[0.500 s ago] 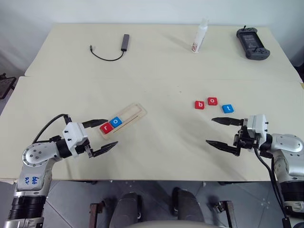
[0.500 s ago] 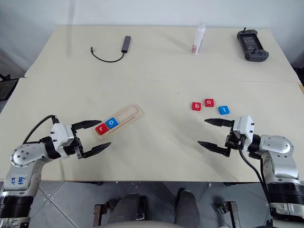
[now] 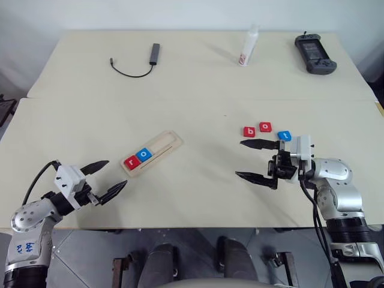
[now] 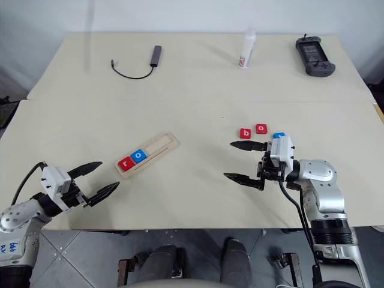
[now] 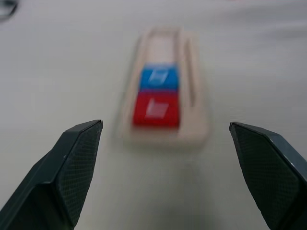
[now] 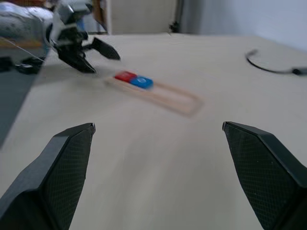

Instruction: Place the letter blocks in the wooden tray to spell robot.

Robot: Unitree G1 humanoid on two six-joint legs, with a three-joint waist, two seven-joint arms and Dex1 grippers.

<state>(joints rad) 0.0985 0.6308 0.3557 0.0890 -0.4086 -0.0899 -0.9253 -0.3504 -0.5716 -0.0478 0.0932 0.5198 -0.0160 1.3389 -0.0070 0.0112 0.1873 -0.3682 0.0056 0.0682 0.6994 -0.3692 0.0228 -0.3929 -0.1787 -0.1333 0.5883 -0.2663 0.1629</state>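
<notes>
Two letters set, three loose: the right tool (image 3: 259,160) hangs with jaws spread wide and empty just short of the remaining blocks.

On the worktop (image 3: 198,84), the wooden tray (image 3: 153,153) lies ahead of the left tool (image 3: 102,179), which is also agape and holding nothing; a red "r" block (image 3: 132,161) and a blue "o" block (image 3: 144,154) sit touching at the tray's near end. Beside the right tool's upper finger lie the red "b" block (image 3: 249,131), the red "o" block (image 3: 265,127) and the blue "t" block (image 3: 284,135), close together. The risk, as I see it: these tiles are flat and crowded, so a closing finger could nudge a neighbour, or pick the "o" before the "b". A tile carried in tilted could also knock the seated pair or ride up on the slot's edge.
</notes>
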